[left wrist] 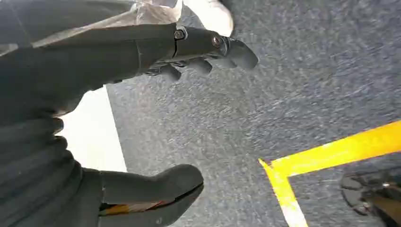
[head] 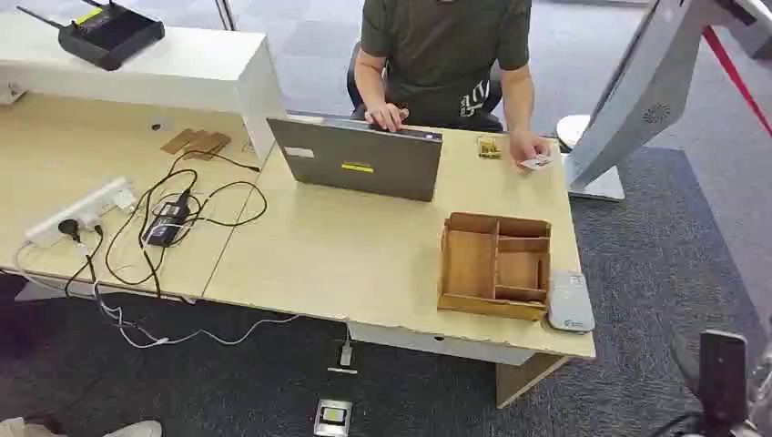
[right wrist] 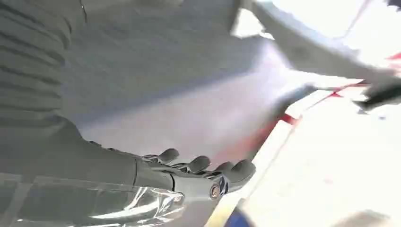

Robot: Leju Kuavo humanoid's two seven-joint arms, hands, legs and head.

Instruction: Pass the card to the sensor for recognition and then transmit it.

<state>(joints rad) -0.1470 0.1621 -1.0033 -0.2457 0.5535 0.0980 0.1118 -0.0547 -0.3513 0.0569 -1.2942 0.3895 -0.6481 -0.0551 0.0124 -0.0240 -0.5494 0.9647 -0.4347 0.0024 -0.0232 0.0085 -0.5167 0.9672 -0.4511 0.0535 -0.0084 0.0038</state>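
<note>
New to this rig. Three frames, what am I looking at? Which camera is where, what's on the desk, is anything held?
It is a humanoid robot with two arms. The wide frame is its head camera, looking down at a desk. On it: a laptop, a wooden compartment tray, a grey device beside the tray, and a power strip with cables. A seated person's hand holds a small card at the far edge. The other two frames come from wrist cameras. The left hand hangs over carpet, fingers apart, holding nothing. The right hand also looks empty.
</note>
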